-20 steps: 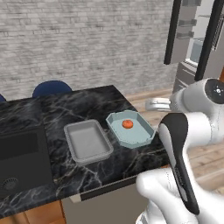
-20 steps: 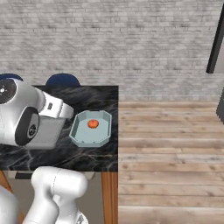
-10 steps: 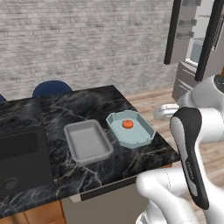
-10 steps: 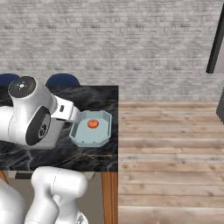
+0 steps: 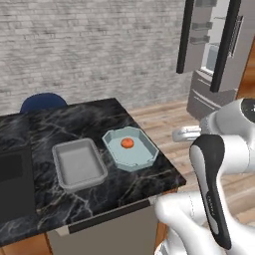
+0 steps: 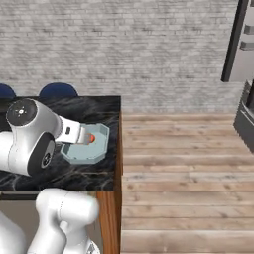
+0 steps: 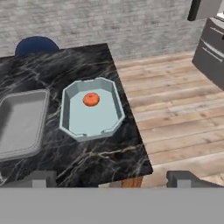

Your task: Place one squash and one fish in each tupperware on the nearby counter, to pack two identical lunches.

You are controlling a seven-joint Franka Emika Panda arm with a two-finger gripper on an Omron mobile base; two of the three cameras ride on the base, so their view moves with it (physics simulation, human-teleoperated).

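Standing beside the rig: the black marble worktop (image 5: 74,124) carries two shallow trays side by side, touching or nearly so. The grey rectangular tray (image 5: 78,164) has nothing in it. The pale blue tupperware (image 5: 130,149) with cut corners sits just beside it, nearer the worktop's end, and holds one orange squash (image 5: 127,143) toward its far side. A dark sink (image 5: 12,184) lies further along, and a blue chair back (image 5: 44,101) rises behind the worktop. No fish seen in these views.

The gripper (image 7: 111,179) is released, fingers spread wide with nothing between them, and looks toward the tupperware from in front of the worktop's near edge.

Judgement on the step in hand: one squash is packed, so the arm now needs to go and fetch the next item. Best to lift clear of the tray rims before swinging away, keep the fingers spread, and bring the next piece down into bare tray floor beside the squash without knocking it.

Against a second ago: the trays and squash lie as they did; the gripper now partly hides the tupperware in the right base view.
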